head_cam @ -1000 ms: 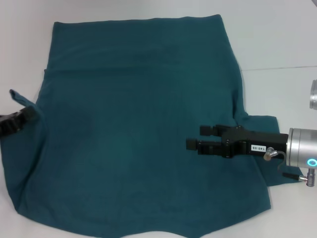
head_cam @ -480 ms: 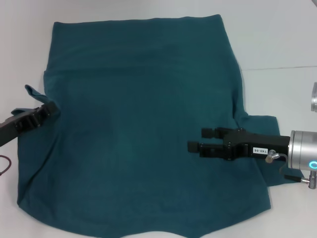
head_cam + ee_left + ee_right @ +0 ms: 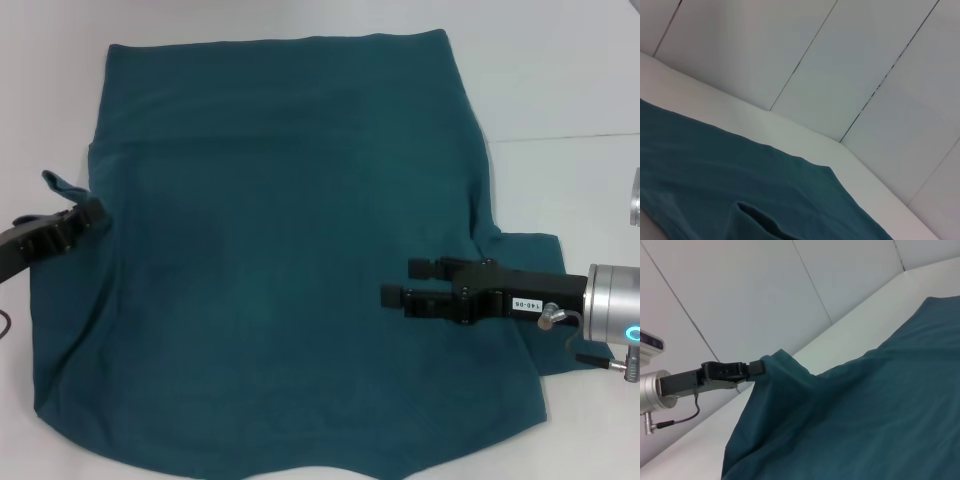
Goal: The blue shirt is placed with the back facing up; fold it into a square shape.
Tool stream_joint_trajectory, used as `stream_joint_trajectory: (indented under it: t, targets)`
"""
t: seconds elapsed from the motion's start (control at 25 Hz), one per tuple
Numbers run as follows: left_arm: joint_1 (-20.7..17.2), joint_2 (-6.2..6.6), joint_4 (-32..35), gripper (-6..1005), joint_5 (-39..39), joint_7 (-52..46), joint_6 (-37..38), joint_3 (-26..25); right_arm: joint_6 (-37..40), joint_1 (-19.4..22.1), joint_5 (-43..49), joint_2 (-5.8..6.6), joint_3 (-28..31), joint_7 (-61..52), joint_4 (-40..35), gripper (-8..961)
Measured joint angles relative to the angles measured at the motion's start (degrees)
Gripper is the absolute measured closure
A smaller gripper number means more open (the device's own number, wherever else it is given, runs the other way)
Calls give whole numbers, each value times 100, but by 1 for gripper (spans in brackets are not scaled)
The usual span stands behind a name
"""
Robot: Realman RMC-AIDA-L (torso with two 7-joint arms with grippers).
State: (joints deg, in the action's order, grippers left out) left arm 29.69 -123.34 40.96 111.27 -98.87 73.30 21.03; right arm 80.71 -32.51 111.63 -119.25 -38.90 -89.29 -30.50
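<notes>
Since a moment ago the left claw [image 3: 88, 214] has drawn back a little toward the shirt's left edge, lifted sleeve fabric still pinched in it. The large dark teal-blue short-sleeved cotton T-shirt [image 3: 290, 250] lies spread, plain side up, over the white desk [image 3: 560, 80] — covering most of it. The right claw [image 3: 405, 281] hovers over the shirt's right part, fingers wide apart, holding nothing; a small white label on it reads roughly "140-06".
</notes>
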Motion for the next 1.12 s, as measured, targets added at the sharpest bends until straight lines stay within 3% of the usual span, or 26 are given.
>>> stream_joint_trajectory:
  t: [0.6,1.12]
  targets:
    - [-23,204,105,998,85,69,-432,7,-11,-19,-2,-8,23,0,-20,56]
    - [10,231,338,998,298,197,-835,156,4,-14,-2,-9,23,0,-4,57]
